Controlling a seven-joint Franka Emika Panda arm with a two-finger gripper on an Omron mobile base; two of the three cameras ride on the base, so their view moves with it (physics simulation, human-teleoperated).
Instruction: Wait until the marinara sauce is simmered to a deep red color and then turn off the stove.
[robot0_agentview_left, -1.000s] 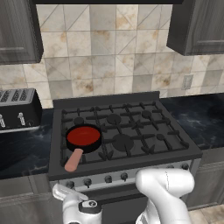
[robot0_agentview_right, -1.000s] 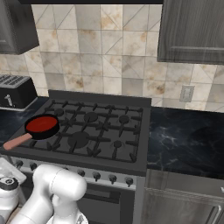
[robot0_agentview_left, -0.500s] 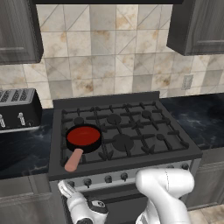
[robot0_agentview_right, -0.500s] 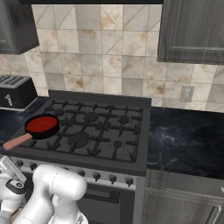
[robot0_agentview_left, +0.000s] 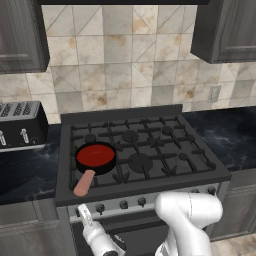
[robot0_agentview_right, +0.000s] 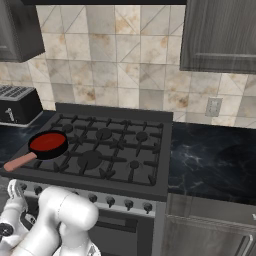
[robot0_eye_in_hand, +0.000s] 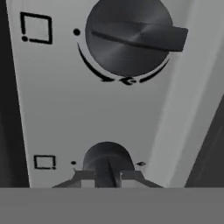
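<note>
Sauce (robot0_agentview_left: 95, 155) deep red in skillet (robot0_agentview_left: 95, 160), front-left burner of stove (robot0_agentview_left: 145, 150). We see gripper (robot0_eye_in_hand: 108, 177) now low at front strip, jaws together on knob (robot0_eye_in_hand: 107, 161), barely easing. We judge knob turn underway or done.

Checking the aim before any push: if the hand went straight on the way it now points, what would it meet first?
Probably the small dark round knob right at the tips of the shut hand, on the stove's silver front strip; depth is hard to judge.
</note>
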